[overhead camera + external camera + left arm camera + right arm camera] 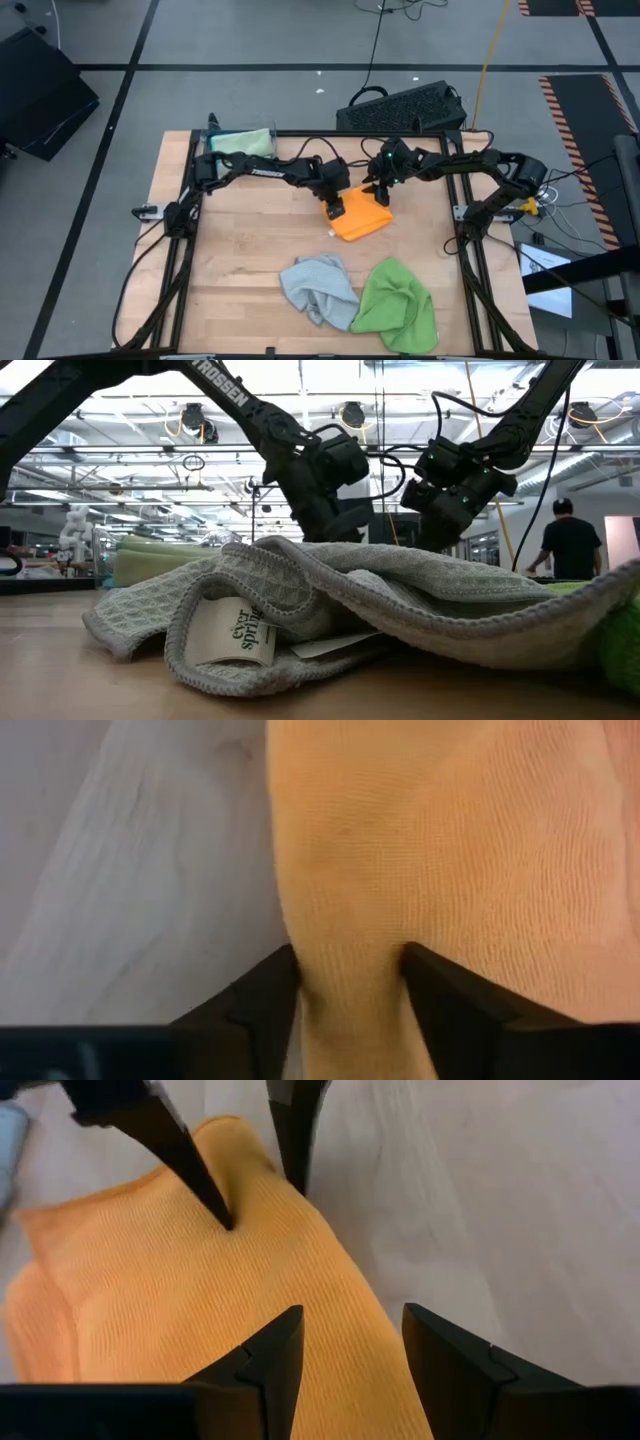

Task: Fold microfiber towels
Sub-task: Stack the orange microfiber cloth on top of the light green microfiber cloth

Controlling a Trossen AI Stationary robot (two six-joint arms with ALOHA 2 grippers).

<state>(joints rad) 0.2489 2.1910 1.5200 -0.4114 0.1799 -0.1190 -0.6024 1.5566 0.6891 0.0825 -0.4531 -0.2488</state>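
Note:
The orange towel (pixel 362 222) lies folded on the wooden table, right of centre toward the far side. My left gripper (pixel 335 207) comes down on its left edge, closing on a ridge of the cloth (pixel 350 970). My right gripper (pixel 380 192) stands open over the towel's far right edge (pixel 345 1295), cloth and bare table showing between its fingers; I cannot tell whether it touches. A crumpled light grey towel (pixel 318 288) and a bright green towel (pixel 397 302) lie near the front edge. In the low view the grey towel (pixel 350 590) hides both grippers' fingertips. My left gripper is closing on a raised ridge of the orange towel at its left edge (pixel 350 1000) between its two fingers (pixel 265 995). The fingers slant steeply down from the table's left side. How many layers lie between them I cannot tell. The rest of the towel lies flat on the table.
Pale green towels (pixel 243 141) lie stacked at the table's far left corner. A black case (pixel 405 105) sits on the floor beyond the far edge. Black frame rails (pixel 470 270) run along the table's sides. Bare wood (pixel 230 260) lies at the front left. A person (pixel 570 545) stands far off.

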